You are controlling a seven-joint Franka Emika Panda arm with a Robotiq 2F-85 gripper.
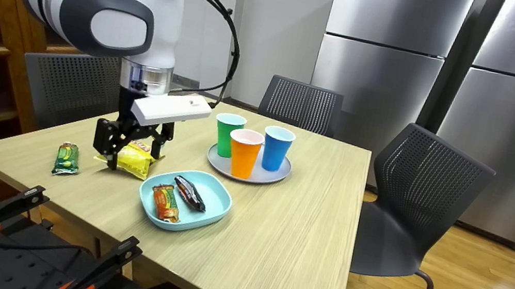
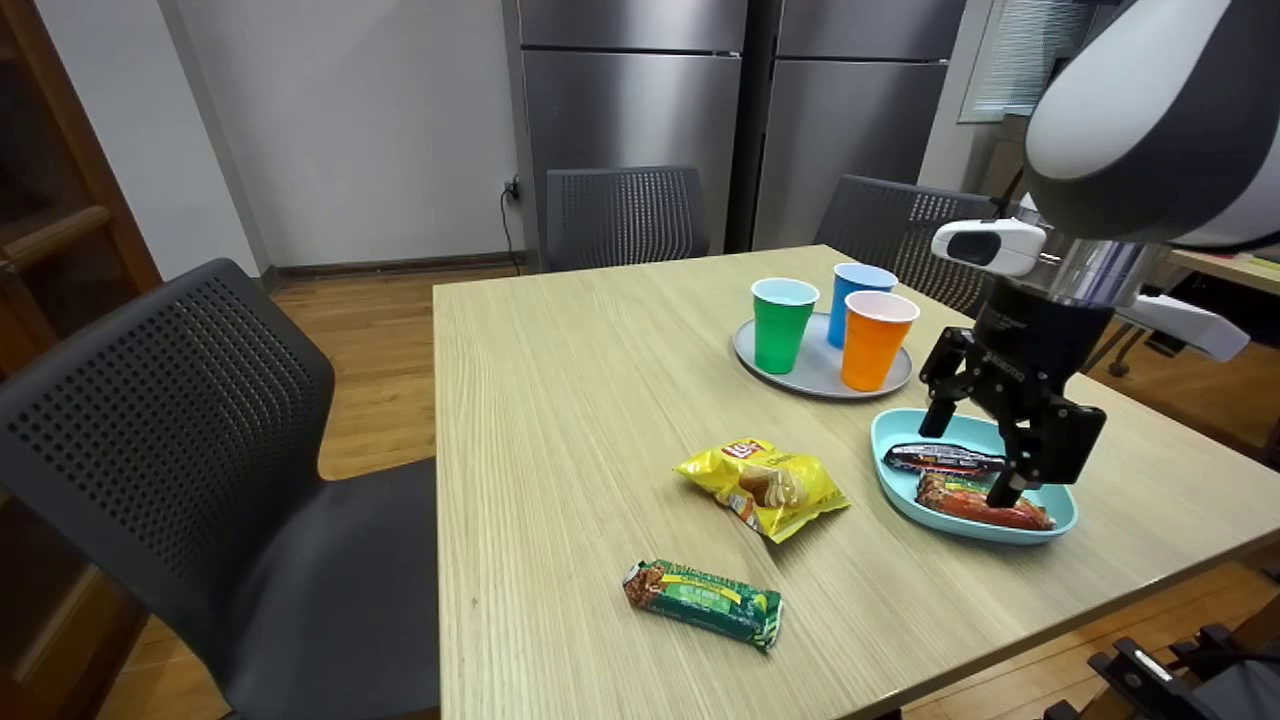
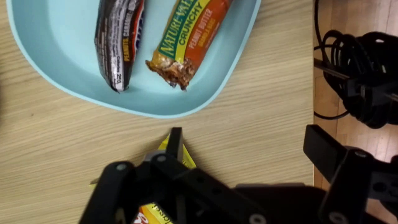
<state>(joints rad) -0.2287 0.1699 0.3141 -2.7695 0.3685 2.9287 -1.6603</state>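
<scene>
One green-wrapped bar (image 1: 67, 159) is noted, in an exterior view, at nine o'clock from the turquoise tray (image 1: 215, 197). At ten o'clock the gripper (image 1: 134, 157) is seen, jaws spread wide, nothing gripped, the yellow chip bag (image 1: 131, 163) partly hidden behind it. An orange-wrapped bar (image 1: 166, 203) and a dark-wrapped bar (image 1: 190, 193) are contained in the tray. At two o'clock, three cups (image 1: 244, 156) are borne by a grey plate (image 1: 260, 175).

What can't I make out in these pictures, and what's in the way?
Wrist view: shiny yellow chip bag, mostly hidden by the black end effector and bottom edge.
Wrist view: orange-and-green wrapped granola bar, cut off by the top edge.
In an exterior view: tapered blue cup, partly hidden by the tapered orange cup.
</scene>
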